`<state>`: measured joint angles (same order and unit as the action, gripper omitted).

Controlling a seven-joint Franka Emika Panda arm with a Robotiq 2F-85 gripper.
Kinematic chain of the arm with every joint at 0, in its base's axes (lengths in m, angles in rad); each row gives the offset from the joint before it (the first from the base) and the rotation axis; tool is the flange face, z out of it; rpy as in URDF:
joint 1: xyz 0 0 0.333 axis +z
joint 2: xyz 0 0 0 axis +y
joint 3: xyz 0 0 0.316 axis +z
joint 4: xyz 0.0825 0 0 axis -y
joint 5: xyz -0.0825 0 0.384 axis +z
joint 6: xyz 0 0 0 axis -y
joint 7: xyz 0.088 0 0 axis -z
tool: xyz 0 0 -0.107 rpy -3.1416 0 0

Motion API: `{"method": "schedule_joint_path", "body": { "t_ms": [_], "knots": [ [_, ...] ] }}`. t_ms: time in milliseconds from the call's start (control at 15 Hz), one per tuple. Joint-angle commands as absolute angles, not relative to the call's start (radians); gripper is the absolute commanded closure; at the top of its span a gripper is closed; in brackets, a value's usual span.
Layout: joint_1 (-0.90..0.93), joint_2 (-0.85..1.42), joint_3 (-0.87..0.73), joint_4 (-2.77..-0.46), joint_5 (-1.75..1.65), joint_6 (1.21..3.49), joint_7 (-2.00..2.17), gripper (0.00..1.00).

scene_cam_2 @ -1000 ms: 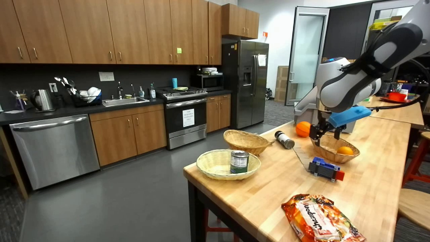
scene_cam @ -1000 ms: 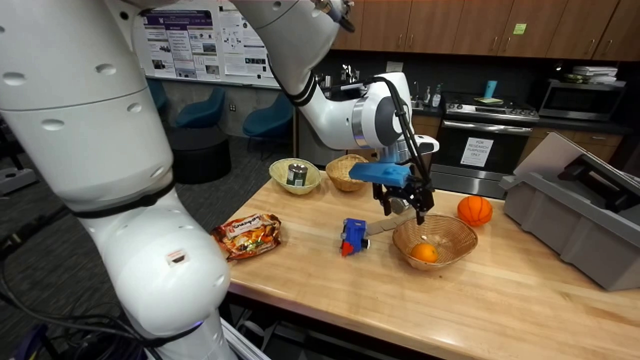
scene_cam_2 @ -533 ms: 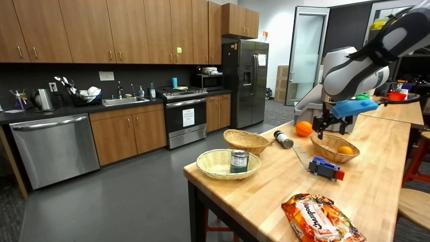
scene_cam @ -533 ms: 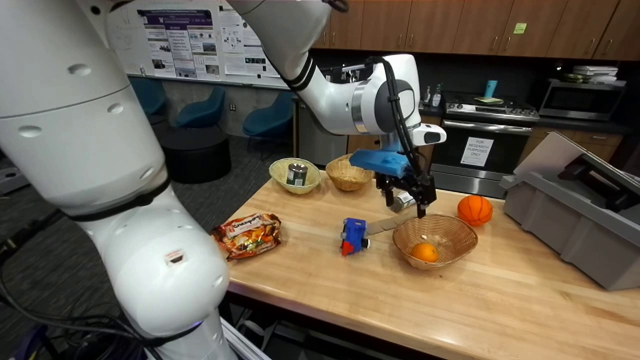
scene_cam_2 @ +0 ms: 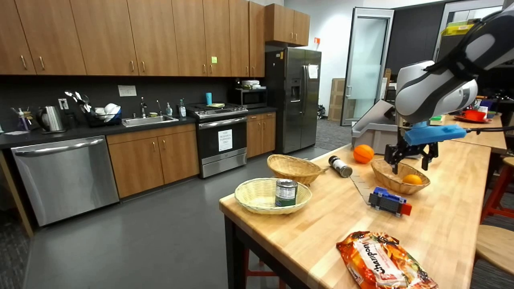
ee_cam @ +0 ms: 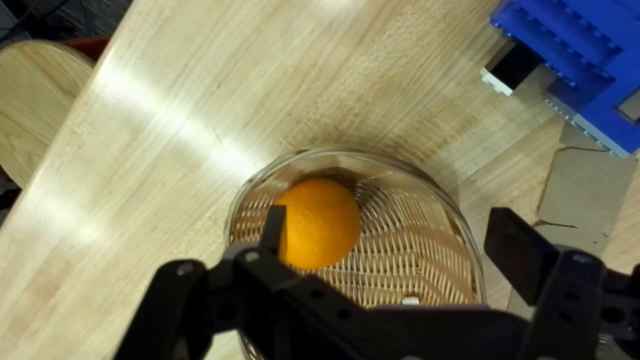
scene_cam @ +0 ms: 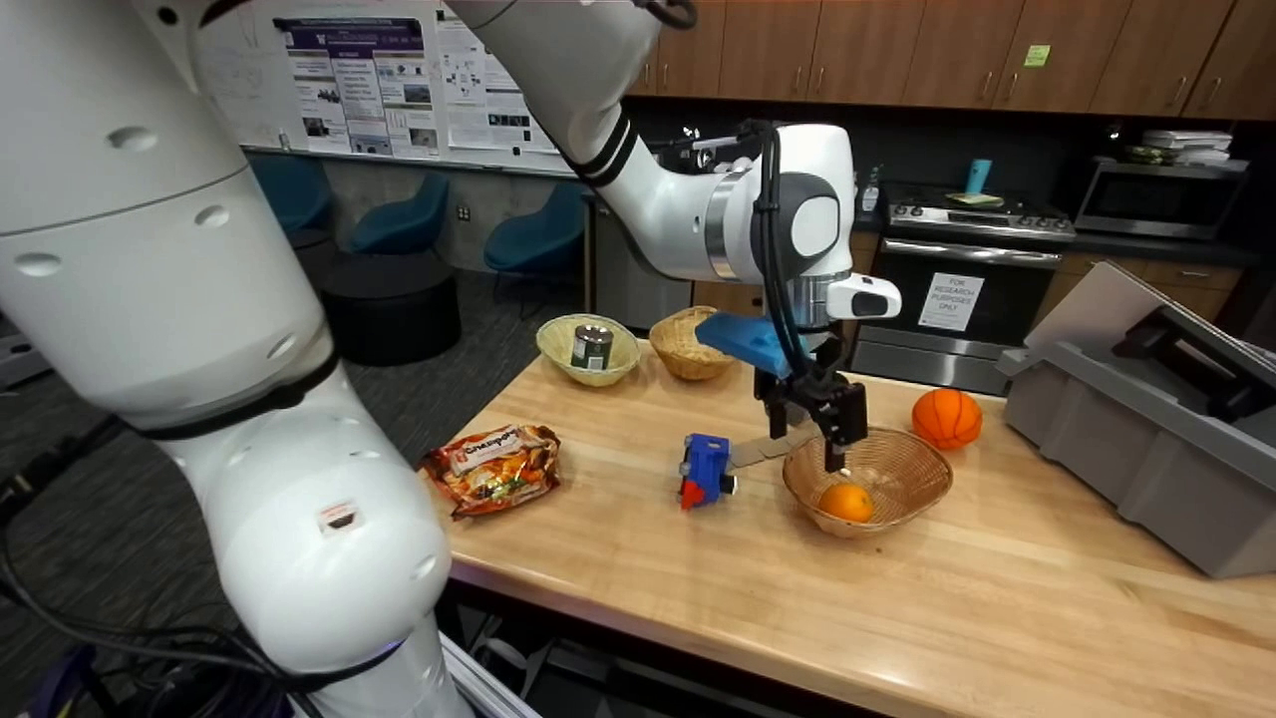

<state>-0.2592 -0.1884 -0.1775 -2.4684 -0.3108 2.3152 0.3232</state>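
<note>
My gripper [ee_cam: 390, 217] is open and empty above an oval wicker basket [ee_cam: 400, 245]. An orange [ee_cam: 320, 225] lies in the basket. In the wrist view one finger [ee_cam: 274, 227] overlaps the orange's edge; the other finger [ee_cam: 520, 255] shows beyond the basket's rim. In both exterior views the gripper [scene_cam: 805, 447] [scene_cam_2: 410, 168] hangs over the basket [scene_cam: 902, 484] [scene_cam_2: 393, 184], apart from the orange [scene_cam: 846, 504] [scene_cam_2: 412, 179]. A blue brick-built toy [scene_cam: 706, 464] with a red end stands beside the basket. It also shows in the wrist view [ee_cam: 590, 65].
An orange basketball [scene_cam: 947, 419] and a grey bin [scene_cam: 1126, 449] stand past the basket. A shaker bottle [scene_cam_2: 340, 166] and cardboard strips [ee_cam: 580, 195] lie nearby. A noodle packet [scene_cam: 498, 469], a pale basket [scene_cam: 558, 344] with a can [scene_cam: 592, 348] and another wicker basket [scene_cam_2: 293, 168] are further off.
My open gripper has moved over the basket toward the orange and turned, after rising slightly and then lowering again. The things on the table have not moved.
</note>
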Motion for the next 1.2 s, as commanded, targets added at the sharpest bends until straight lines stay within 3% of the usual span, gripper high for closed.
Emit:
{"method": "schedule_joint_path", "body": {
  "t_ms": [0, 1133],
  "knots": [
    [-0.271, -0.193, -0.178, -2.476, -0.294, 2.289, 0.359, 0.00],
    [-0.273, -0.071, -0.207, -2.430, -0.312, 2.297, 0.341, 0.00]
  ]
}}
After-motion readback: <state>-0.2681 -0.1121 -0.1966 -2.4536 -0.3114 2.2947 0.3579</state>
